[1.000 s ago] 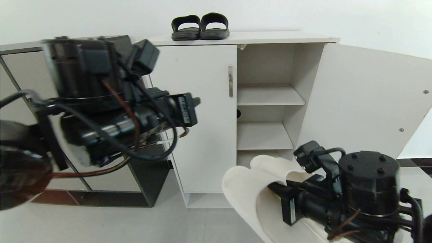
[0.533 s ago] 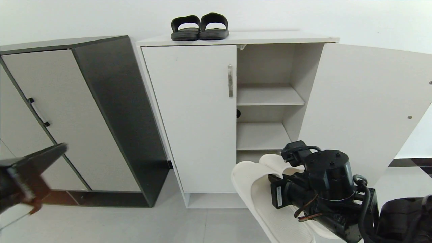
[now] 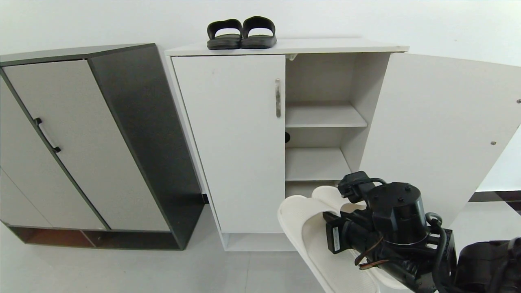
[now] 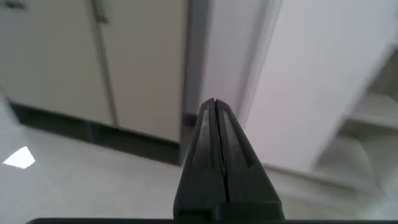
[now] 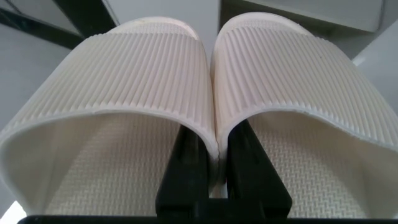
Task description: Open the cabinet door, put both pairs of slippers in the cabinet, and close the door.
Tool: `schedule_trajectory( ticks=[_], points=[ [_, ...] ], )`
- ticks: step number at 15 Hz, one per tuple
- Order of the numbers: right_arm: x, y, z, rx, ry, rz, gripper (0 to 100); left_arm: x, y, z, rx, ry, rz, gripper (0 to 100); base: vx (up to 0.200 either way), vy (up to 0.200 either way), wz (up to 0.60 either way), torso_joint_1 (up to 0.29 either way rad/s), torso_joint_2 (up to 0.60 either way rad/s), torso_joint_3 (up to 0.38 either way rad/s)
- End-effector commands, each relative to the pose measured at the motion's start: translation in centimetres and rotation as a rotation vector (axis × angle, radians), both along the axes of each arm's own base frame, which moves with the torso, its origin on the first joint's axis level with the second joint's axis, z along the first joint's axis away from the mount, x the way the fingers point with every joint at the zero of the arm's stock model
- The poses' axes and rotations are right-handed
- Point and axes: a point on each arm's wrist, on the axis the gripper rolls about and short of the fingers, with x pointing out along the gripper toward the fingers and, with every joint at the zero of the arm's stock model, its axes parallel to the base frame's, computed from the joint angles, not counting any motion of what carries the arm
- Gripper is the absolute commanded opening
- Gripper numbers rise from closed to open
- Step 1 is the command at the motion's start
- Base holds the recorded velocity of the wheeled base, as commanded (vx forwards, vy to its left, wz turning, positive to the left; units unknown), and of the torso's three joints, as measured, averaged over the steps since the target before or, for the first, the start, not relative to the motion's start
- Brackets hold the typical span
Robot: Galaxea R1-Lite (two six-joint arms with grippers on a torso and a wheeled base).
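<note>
White slippers [image 3: 303, 221] perhaps outside open cabinet [image 3: 346, 44]; black slippers [image 3: 241, 33] atop.

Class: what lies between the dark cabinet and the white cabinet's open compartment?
The closed left door, with its metal handle, seen in the head view.

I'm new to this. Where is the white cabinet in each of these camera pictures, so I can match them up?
Head view: white cabinet centre, right door open, black slippers on top.
Left wrist view: white cabinet behind the shut left claw.
Right wrist view: white cabinet just past the toes of the white slippers.
Shared landmark: the dark cabinet beside it.
</note>
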Motion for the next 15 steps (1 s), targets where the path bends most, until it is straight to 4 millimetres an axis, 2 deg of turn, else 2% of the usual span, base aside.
schedule_trajectory(
  ticks=[1,3,6,11,15],
  points=[
    [-0.3,0.0,0.1,0.009,-0.008,0.007,0,-0.9,-0.3,-2.0,0.017,-0.027,-0.081,0,0.000,0.000,0.00,0.000,0.00,0.000],
    [-0.5,0.5,0.3,0.038,-0.043,0.026,0,-0.9,-0.5,-2.3,0.065,-0.004,-0.204,0,0.000,0.000,0.00,0.000,0.00,0.000],
    [-0.1,0.7,-0.2,0.029,-0.055,0.027,0,-0.9,-0.5,-2.3,0.057,-0.003,-0.203,0,0.000,0.000,0.00,0.000,0.00,0.000],
    [3.4,2.3,-1.6,0.034,-0.123,-0.152,0,-0.9,-0.5,-2.3,0.054,-0.003,-0.203,0,0.000,0.000,0.00,0.000,0.00,0.000],
    [5.4,3.2,-2.4,0.016,-0.149,-0.264,0,-0.9,-0.5,-2.3,0.054,-0.003,-0.201,0,0.000,-0.200,0.00,0.001,0.00,0.004]
  ],
)
